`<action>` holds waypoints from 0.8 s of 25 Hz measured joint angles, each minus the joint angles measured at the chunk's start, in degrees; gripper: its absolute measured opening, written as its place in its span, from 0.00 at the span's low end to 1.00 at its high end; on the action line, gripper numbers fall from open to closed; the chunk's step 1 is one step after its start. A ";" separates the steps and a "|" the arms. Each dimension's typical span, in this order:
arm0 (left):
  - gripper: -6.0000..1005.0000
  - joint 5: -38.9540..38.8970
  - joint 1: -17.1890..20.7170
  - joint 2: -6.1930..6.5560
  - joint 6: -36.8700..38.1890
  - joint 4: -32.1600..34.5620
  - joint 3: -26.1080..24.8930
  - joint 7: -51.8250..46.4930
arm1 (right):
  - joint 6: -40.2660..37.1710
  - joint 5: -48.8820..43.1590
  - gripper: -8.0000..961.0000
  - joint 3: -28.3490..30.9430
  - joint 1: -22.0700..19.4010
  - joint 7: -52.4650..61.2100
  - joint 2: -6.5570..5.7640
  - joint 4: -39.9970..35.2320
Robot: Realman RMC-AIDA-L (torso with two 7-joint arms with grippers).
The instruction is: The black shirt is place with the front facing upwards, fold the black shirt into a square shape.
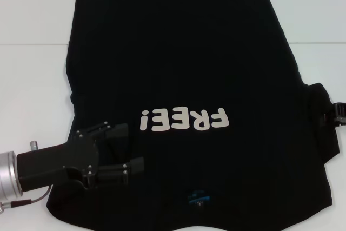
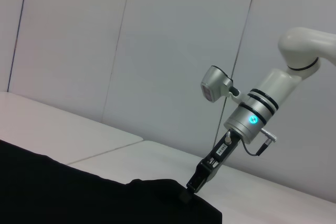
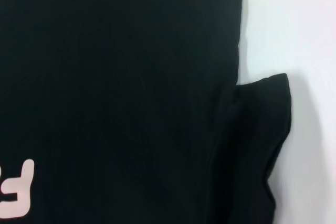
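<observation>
Here, one black shirt point(image 1: 184, 68) lies between two grippers, left point(image 1: 123, 149), right point(image 1: 331, 113).

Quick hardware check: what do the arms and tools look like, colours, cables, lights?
Left tool: matte black, boxy, visible screws, on a silver cylindrical wrist with a thin cable. Right tool: black and slim, below a silver wrist with black bands, a glowing teal ring light, a grey camera module, a looping cable and a white arm.
</observation>
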 joint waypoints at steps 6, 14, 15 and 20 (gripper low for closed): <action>0.93 0.00 0.00 0.00 0.01 0.00 0.09 -0.02 | 0.02 0.02 0.30 -0.15 -0.05 0.00 -0.11 -0.03; 0.93 -0.34 0.00 0.15 0.08 0.00 -0.19 -0.31 | -2.74 0.26 0.05 0.27 -1.38 0.10 -0.44 -4.08; 0.93 -0.35 0.00 0.13 0.07 0.00 -0.19 -0.32 | -3.77 0.38 0.05 0.43 -1.86 0.22 -0.43 -5.45; 0.93 -0.35 -0.03 0.02 0.04 0.00 -0.17 -0.32 | -7.80 0.57 0.05 2.28 -4.09 0.34 -0.63 -11.64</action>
